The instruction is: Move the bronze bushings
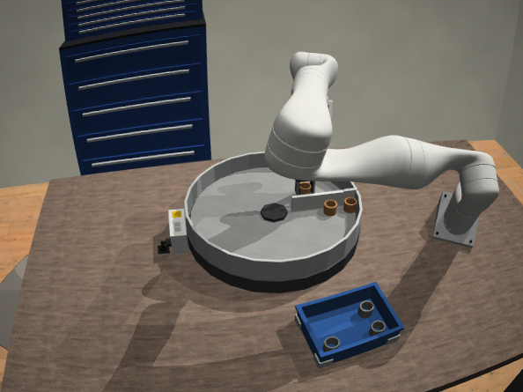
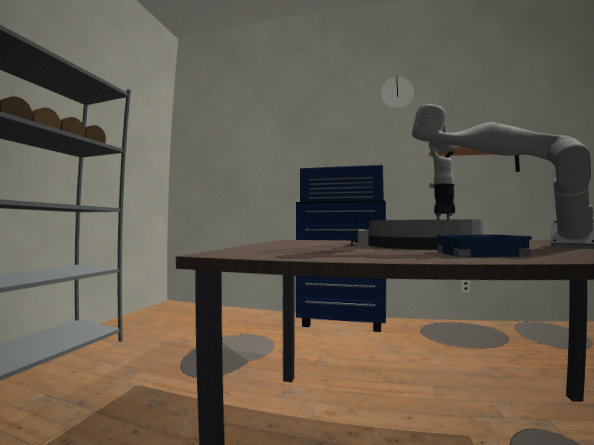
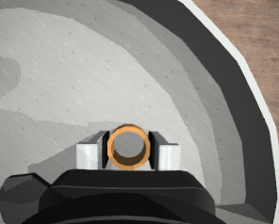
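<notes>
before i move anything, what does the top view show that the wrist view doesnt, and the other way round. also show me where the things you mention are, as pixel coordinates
Only the top view: the blue crate (image 1: 310,343) with three steel bushings (image 1: 366,308) (image 1: 378,327) (image 1: 331,343), two bronze bushings (image 1: 330,207) (image 1: 350,204) standing on the disc, and the blue tool cabinet (image 1: 141,74).

Only the wrist view: a look straight down through the held bushing's bore, and both fingers flanking it.

Both: the held bronze bushing (image 1: 305,188) (image 3: 109,147), the gripper (image 1: 305,188) (image 3: 128,144) shut on it, and the turntable's disc (image 1: 246,241) (image 3: 71,89).
</notes>
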